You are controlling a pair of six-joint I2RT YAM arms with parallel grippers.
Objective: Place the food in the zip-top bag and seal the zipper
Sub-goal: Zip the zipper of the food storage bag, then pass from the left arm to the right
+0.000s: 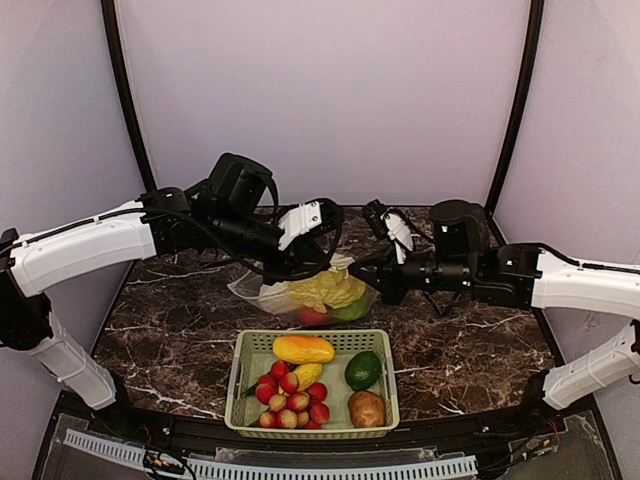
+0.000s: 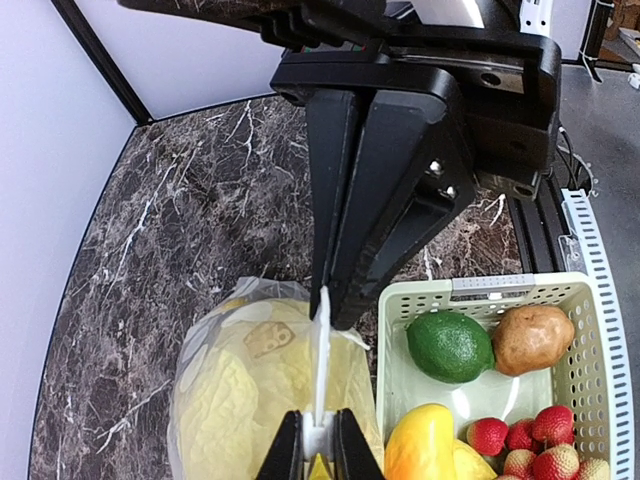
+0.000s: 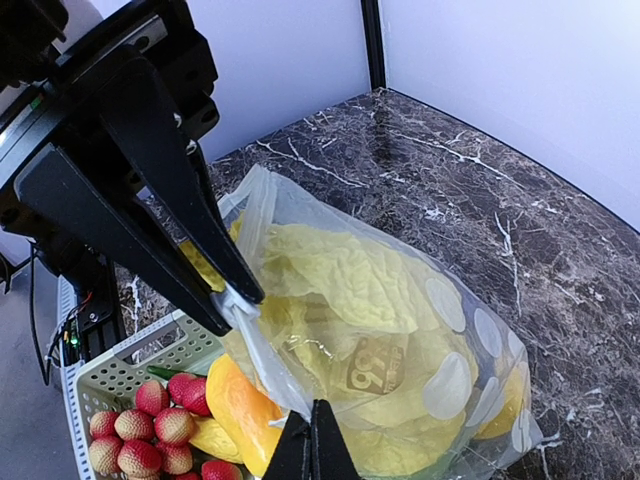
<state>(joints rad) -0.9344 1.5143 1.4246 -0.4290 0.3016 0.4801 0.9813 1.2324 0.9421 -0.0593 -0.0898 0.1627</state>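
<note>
The zip-top bag (image 3: 450, 330), clear with white dots, is held up over the marble table just behind the basket. Inside it are the pale napa cabbage (image 2: 240, 400), a red pepper (image 1: 312, 316) and a green apple (image 1: 352, 310). The zipper (image 2: 321, 360) runs as a taut white strip between the two grippers. My left gripper (image 2: 318, 447) is shut on one end of the strip. My right gripper (image 3: 312, 442) is shut on the other end, at the bag's mouth edge. In the top view the left gripper (image 1: 322, 266) and right gripper (image 1: 368, 272) meet above the bag.
A pale green slotted basket (image 1: 250, 345) stands at the near edge, right in front of the bag. It holds a mango (image 1: 303, 349), a green avocado-like fruit (image 1: 362, 370), a potato (image 1: 366, 408) and several small red fruits (image 1: 290, 400). Purple walls enclose the table.
</note>
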